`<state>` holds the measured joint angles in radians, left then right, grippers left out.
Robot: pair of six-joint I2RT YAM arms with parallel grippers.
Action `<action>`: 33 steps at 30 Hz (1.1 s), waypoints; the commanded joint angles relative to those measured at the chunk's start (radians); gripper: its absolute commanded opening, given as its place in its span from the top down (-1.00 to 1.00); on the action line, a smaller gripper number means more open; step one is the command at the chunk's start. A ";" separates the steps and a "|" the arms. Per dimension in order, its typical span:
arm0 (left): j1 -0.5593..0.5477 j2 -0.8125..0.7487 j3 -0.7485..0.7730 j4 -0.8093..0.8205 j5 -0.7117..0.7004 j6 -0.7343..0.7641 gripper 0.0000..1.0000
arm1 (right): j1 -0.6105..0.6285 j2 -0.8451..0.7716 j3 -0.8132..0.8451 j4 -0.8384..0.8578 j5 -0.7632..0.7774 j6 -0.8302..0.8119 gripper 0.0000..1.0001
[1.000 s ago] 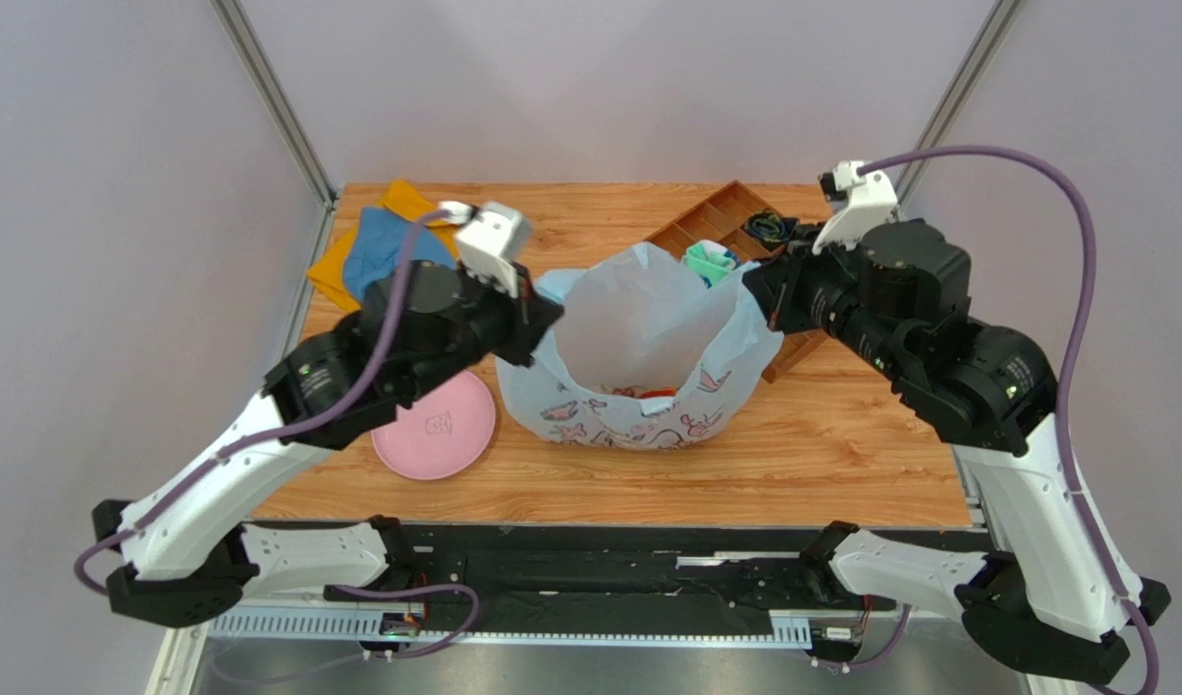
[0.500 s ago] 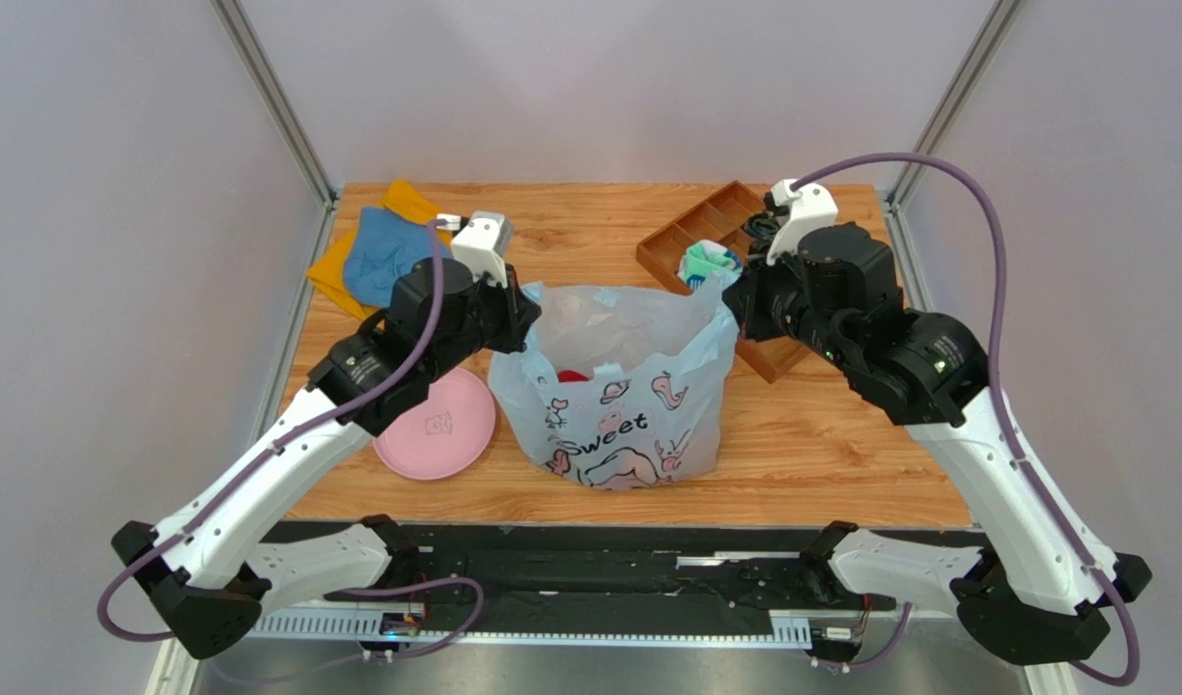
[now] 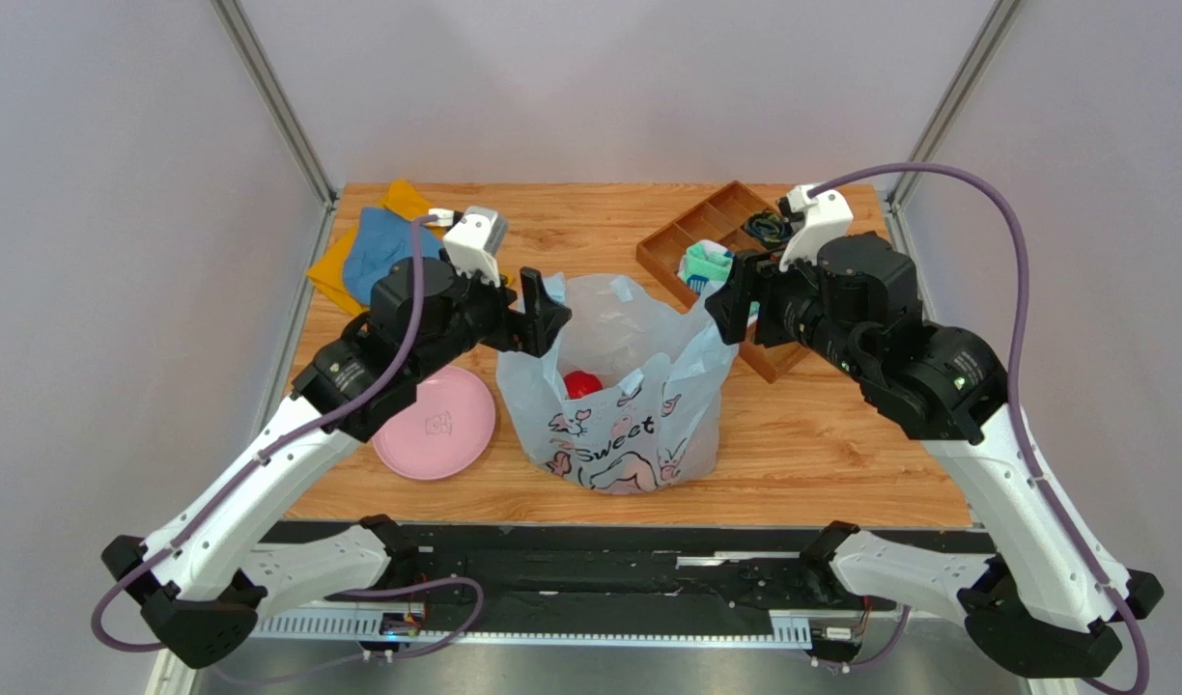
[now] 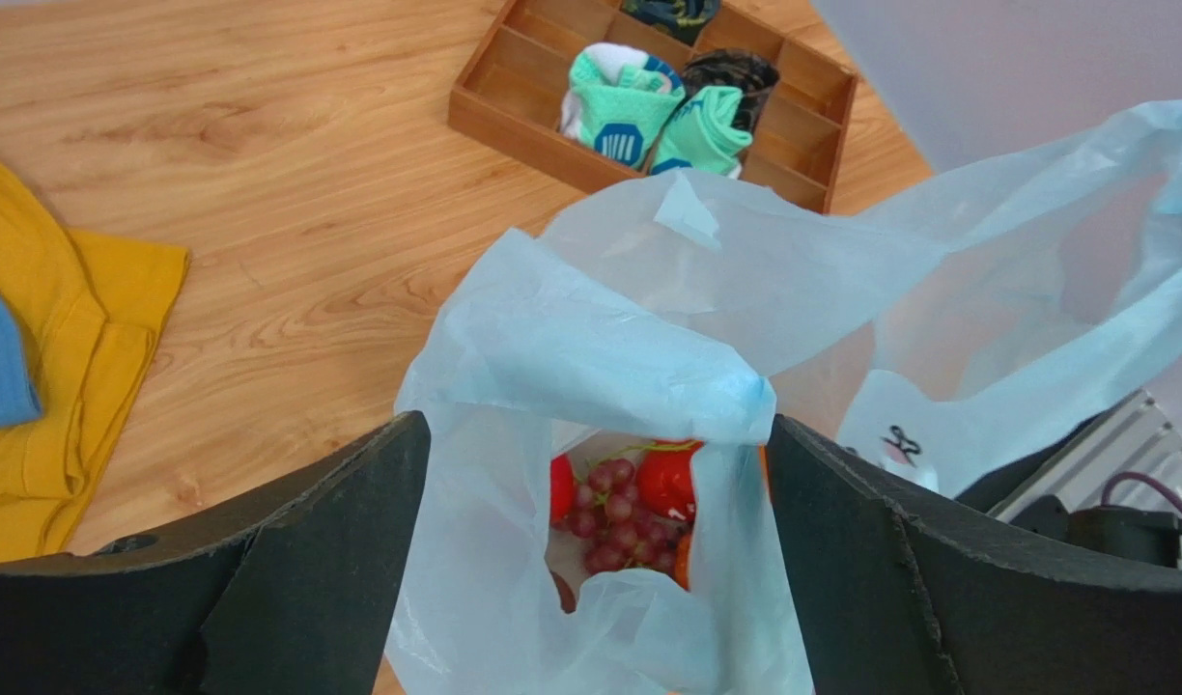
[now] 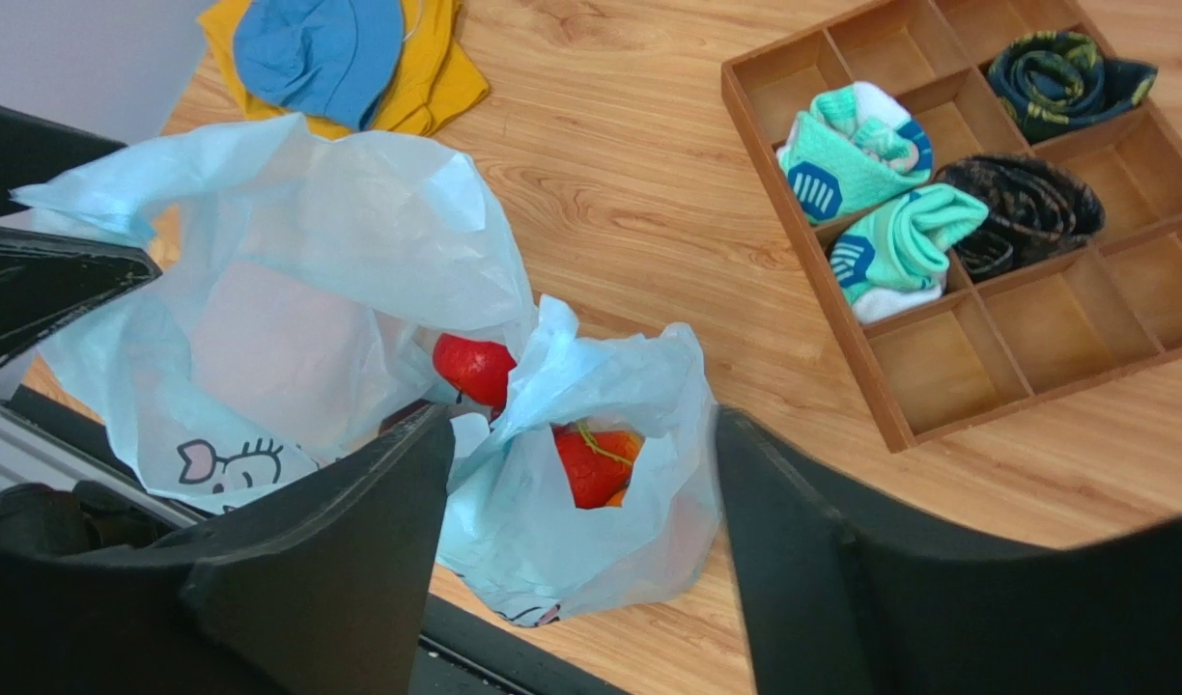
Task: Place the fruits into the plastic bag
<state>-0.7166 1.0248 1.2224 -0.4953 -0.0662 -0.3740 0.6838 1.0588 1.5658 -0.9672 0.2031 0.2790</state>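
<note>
cloths, blue on yellow, lie at the bag's 10 o'clock and play no part. plate sits just beside the bag at its 9 o'clock, and no fruit shows on it. left gripper hangs at the bag's left rim with jaws spread wide, clamping nothing. the left handle stands loose between the fingers; whether the plastic brushes their inner faces i cannot tell. bag stands upright in the middle of the table, mouth open, and the fruits lie at its bottom: grapes, a red apple, a glimpse of orange. right gripper is at the right rim, jaws likewise parted and holding nothing, the right handle slack between them. tray of socks sits at the bag's 1 o'clock, close behind the right arm.

judging by this, loading looks done and the step is to get both arms away without upsetting the bag. keep both jaws wide so the thin film cannot catch. draw each gripper up first, until the fingertips are above the handle, then out: left toward 9 o'clock, right toward 3 o'clock. go slowly; crinkly plastic clings, and a snagged handle would tug the bag over and let round fruit roll. move both together so the pulls balance. mind the tray behind the right wrist.
</note>
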 commanded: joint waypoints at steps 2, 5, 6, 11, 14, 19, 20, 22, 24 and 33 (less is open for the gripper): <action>0.011 -0.084 0.063 0.046 0.002 0.055 -0.89 | -0.001 -0.034 0.066 0.050 -0.025 -0.023 -0.61; 0.069 -0.057 0.110 0.006 0.022 0.064 -0.91 | -0.010 -0.011 0.097 0.044 -0.002 -0.037 -0.72; 0.089 -0.036 0.123 -0.002 0.035 0.055 -0.92 | -0.021 -0.003 0.120 0.041 -0.010 -0.037 -0.75; 0.244 0.017 0.170 0.030 0.155 0.020 -0.94 | -0.226 0.067 0.172 0.053 -0.229 -0.015 -0.81; 0.328 0.061 0.183 0.032 0.195 0.006 -0.95 | -0.396 0.113 0.172 0.077 -0.382 0.009 -0.82; 0.437 0.035 0.129 0.024 0.216 -0.002 -0.96 | -0.605 0.107 0.078 0.093 -0.468 0.015 -0.84; 0.453 0.002 0.120 0.021 0.218 0.001 -0.96 | -0.630 0.075 0.059 0.096 -0.470 0.017 -0.85; 0.491 -0.041 0.098 -0.011 0.212 0.015 -0.96 | -0.674 0.028 0.018 0.096 -0.447 0.011 -0.86; 0.506 -0.106 0.086 -0.046 0.172 0.050 -0.97 | -0.703 -0.057 -0.050 0.096 -0.391 -0.007 -0.87; 0.510 -0.356 -0.119 -0.088 0.112 0.124 -0.98 | -0.705 -0.367 -0.413 0.171 -0.303 -0.008 -0.88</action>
<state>-0.2127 0.7158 1.1759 -0.5686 0.0689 -0.2905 -0.0185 0.7628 1.2808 -0.8669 -0.1425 0.2798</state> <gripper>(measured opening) 0.989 0.936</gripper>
